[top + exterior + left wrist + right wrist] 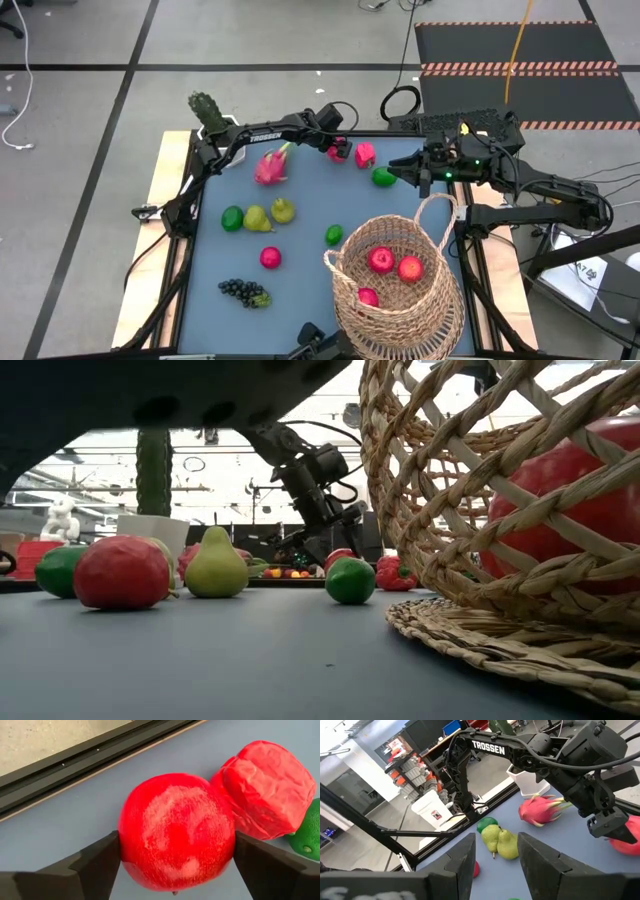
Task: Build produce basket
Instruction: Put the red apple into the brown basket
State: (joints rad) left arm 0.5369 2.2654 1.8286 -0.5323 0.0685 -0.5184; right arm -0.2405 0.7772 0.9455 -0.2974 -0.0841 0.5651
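Left gripper (175,865) sits at the far edge of the table (300,270), its two dark fingers (97,862) spread wide, one on each side of a round red apple (176,831); whether they press it I cannot tell. Just beside that apple lies a crinkled red fruit (270,787), and beyond it a green lime (307,837). Right gripper (412,172) hovers near that lime, its fingers (540,857) partly apart and empty. Toward the near edge from both grippers stands one woven basket (400,310) with three red fruits (381,260) inside. Loose on the table: one pink dragon fruit (271,166), two pears (258,218), two more limes (232,218), one more red apple (270,257), one bunch of dark grapes (243,292)
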